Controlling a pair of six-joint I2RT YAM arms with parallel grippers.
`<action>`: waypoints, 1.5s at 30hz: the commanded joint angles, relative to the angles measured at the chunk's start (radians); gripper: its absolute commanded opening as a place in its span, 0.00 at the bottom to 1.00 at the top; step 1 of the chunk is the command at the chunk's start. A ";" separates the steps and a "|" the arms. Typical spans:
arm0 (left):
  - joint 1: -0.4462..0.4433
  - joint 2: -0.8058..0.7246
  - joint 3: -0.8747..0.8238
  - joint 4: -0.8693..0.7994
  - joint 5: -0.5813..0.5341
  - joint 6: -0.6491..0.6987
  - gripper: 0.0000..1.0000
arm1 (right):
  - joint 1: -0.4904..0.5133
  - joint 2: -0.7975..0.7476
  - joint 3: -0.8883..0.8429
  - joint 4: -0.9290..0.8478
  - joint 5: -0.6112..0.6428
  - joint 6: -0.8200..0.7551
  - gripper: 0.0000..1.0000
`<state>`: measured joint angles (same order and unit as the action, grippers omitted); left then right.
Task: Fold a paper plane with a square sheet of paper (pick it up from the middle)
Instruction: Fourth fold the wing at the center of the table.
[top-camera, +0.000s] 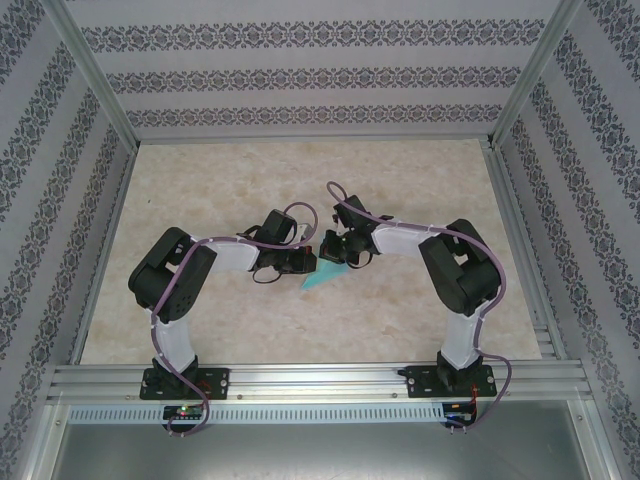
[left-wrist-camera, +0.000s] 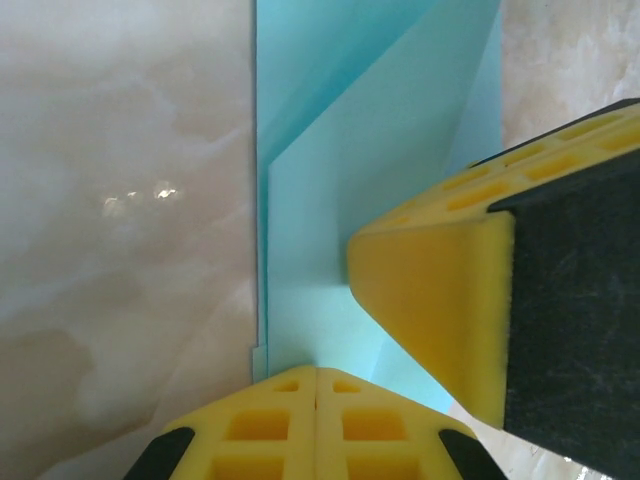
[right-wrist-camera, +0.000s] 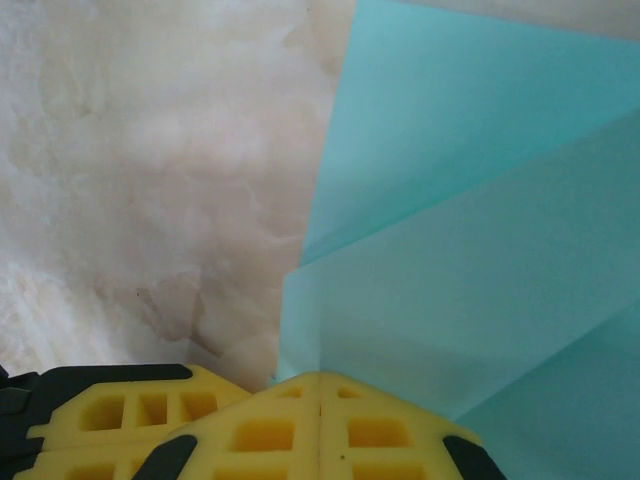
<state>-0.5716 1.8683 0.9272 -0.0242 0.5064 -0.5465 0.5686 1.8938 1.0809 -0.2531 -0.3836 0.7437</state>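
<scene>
**Task item.** The teal-blue paper sheet (top-camera: 323, 279) was thin, matt and plain. It lay partly folded on the pale marbled table top (top-camera: 200, 200), about mid-table, beneath the meeting wrists of both arms. From overhead its exposed part showed as a small pointed wedge toward the near left. The left wrist view showed one long straight edge on the left and a diagonal flap layered over the paper beneath. The right wrist view showed flat layers fanning rightward from a point at the fingertips.

**Left gripper** (left-wrist-camera: 317, 378). Its yellow fingers, moulded with square cells, were pressed together with no gap at the seam, and the tips were set at the sheet's edge. Whether a layer was nipped between them could not be told.

**Right gripper** (right-wrist-camera: 320, 380). Its fingers were of the same yellow cellular make and likewise closed tight, with the tips where the folds converged. Any pinch on the paper was not determinable. One of its foam-like pads (left-wrist-camera: 430, 300), backed in black, rested on the sheet just right of the left gripper.

**Surroundings.** The table top was glossy, with a patch of glare. The enclosure walls (top-camera: 300, 80) carried banded floral-patterned covering. A silver aluminium rail (top-camera: 320, 380) ran along the near edge, and lilac cables (top-camera: 296, 212) looped over the arms.
</scene>
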 joint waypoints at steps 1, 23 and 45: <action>-0.007 0.053 -0.010 -0.109 -0.067 0.020 0.04 | -0.023 0.014 -0.020 0.002 0.039 -0.043 0.00; -0.007 0.064 -0.008 -0.155 -0.106 -0.017 0.00 | -0.082 -0.034 -0.111 0.228 -0.098 -0.025 0.00; -0.007 0.076 -0.008 -0.172 -0.119 -0.026 0.00 | -0.071 -0.016 -0.183 0.230 -0.061 -0.060 0.00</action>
<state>-0.5716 1.8736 0.9436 -0.0555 0.4965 -0.5705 0.5404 1.8801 0.9073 0.0368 -0.4854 0.7296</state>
